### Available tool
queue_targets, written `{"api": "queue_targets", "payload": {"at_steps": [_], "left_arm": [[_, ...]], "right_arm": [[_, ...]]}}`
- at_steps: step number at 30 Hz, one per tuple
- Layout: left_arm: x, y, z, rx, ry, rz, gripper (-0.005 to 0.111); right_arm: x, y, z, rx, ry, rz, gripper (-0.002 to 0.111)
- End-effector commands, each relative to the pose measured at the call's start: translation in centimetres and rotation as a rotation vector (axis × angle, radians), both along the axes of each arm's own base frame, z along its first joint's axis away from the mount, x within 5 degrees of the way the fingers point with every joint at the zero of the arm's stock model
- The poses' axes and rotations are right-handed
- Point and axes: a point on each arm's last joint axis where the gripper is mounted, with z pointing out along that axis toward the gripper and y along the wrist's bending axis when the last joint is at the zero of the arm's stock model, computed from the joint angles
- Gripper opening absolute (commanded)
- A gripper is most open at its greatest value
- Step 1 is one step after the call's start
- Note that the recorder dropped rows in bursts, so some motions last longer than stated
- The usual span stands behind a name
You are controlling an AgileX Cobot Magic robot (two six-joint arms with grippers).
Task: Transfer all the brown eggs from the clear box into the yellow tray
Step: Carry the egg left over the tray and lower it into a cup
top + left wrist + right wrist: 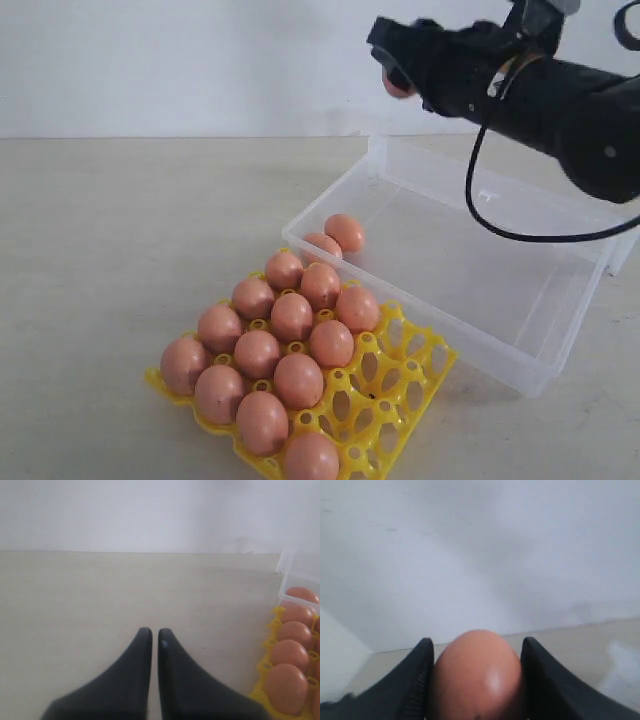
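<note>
Exterior view, nearest first: a yellow tray (400, 380) sits on the pale table (120, 230), turned corner-on to the camera. Brown eggs (291, 316), thirteen by my count, fill its left and middle cups, and a band of cups along its right side is empty. Off to the tray's left, seen only in the left wrist view, the left fingers (135, 670) hang over bare table, drawn almost together with a thin slit between them and nothing in it. Just behind the tray lies the clear box (520, 300); whether the two touch I cannot tell. A pair of eggs (345, 232) rests side by side in the box's near left corner, and the rest of its floor is bare. Higher and farther back, above the box's far left corner, the right arm is raised well clear of the walls. The right fingers (417, 675) press on either side of the carried egg (477, 680), which fills the gap between them, with a white wall beyond. The step in hand looks like carrying this egg from box to tray. The next move likely calls for swinging it toward an empty cup on the tray's right side. It would then be lowered gently until it seats and the fingers parted, without knocking the seated neighbours.
</note>
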Motion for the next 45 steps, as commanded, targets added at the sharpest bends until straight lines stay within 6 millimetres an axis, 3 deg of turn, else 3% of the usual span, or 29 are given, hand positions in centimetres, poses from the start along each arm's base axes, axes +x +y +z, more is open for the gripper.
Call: {"api": "queue_targets", "payload": {"at_steps": [1,4,7,16,19,23,28,31,36,45], "left_arm": [[0.0,0.0,-0.1,0.002,-0.002,-0.005,0.004],[0.0,0.0,-0.1,0.002,-0.002,-0.005,0.004],[0.0,0.0,-0.1,0.002,-0.004,-0.004,0.004],[0.0,0.0,-0.1,0.002,-0.007,-0.004,0.004],[0.0,0.0,-0.1,0.002,-0.007,-0.004,0.004],[0.0,0.0,-0.1,0.002,-0.007,-0.004,0.004],[0.0,0.0,-0.1,0.002,-0.007,-0.004,0.004],[0.0,0.0,-0.1,0.002,-0.005,-0.004,0.004],[0.0,0.0,-0.1,0.002,-0.005,-0.004,0.004],[0.0,0.0,-0.1,0.002,-0.005,-0.004,0.004]], "right_arm": [[-3.9,2.7,3.4,-0.014,-0.207,0.420,0.000],[-6.2,4.3,4.1,0.080,-0.257,0.723,0.000],[-7.5,4.7,4.4,0.126,-0.273,0.867,0.000],[-8.6,5.1,3.9,0.142,-0.183,1.003,0.000],[-8.8,4.9,3.0,0.182,-0.156,0.971,0.000],[-9.8,4.0,-0.3,0.241,-0.098,0.864,0.000],[-12.9,2.6,-5.4,0.263,0.064,0.774,0.000],[-14.5,2.2,-7.2,0.240,0.127,0.781,0.000],[-15.8,2.3,-8.1,0.182,0.171,0.870,0.000],[-16.0,2.4,-8.1,0.164,0.166,0.889,0.000]]}}
